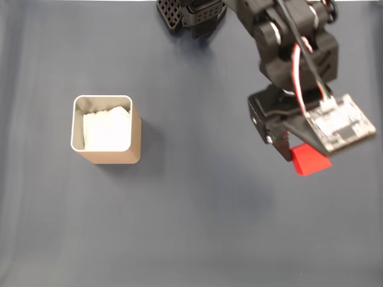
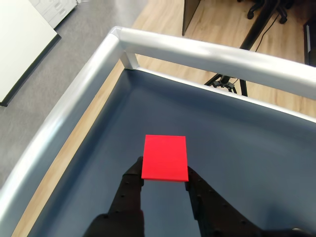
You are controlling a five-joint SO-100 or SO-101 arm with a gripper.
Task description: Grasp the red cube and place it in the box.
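Red cube [image 2: 164, 158]: clamped between the black pincer [image 2: 164, 181] fingers, closed on two opposite sides, at the right of the fixed view [image 1: 310, 160]. Box [image 1: 108, 156]: tan, white-paper lined, upright on the dark blue desk [image 1: 197, 227], well apart to the left.

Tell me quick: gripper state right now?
Gripper: closed on the red cube, one finger on each side.

Bright red cube [image 1: 310, 160], tan white-lined box [image 1: 117, 154], black gripper [image 2: 164, 182]
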